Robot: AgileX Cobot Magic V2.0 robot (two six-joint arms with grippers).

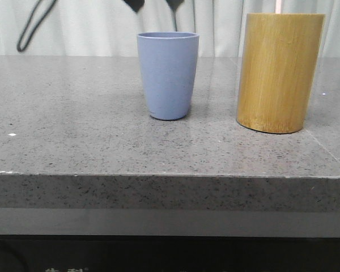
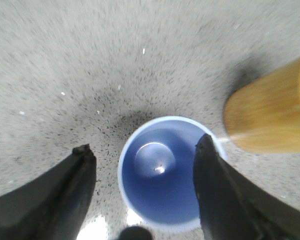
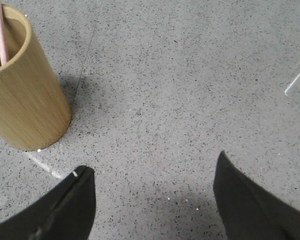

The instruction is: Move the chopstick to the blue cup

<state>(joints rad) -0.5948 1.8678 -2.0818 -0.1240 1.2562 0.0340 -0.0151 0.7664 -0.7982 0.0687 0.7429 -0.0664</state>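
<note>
On the table (image 1: pixel 73 141), a speckled grey stone slab, two vessels are seen: one bamboo holder (image 1: pixel 279 72) and one blue cup (image 1: pixel 168 75). Both stand upright, mouths up. The holder is the taller and wider; it is placed to the right of the cup in the front view, apart from it, with bare table between them.

One chopstick (image 3: pixel 0 32) is counted in the right wrist view; whether a second is hidden behind it cannot be told. It is a thin pale pink stick standing inside the holder, its long axis close to vertical, leaning slightly against the inner wall, its upper end pointing up past the rim. In the front view only a slim pink end is seen above the holder's rim, cut off by the top edge of the picture.

The cup is shown from above in the left wrist view and nothing is seen inside it.

The left gripper (image 2: pixel 145 150) is held above the cup, its two dark fingers spread wide, one to each side of the mouth, with nothing gripped between them. The right gripper (image 3: pixel 152 175) is held over bare table beside the holder; its fingers are likewise spread apart and nothing is held. Neither gripper is touching the cup or the holder.
</note>
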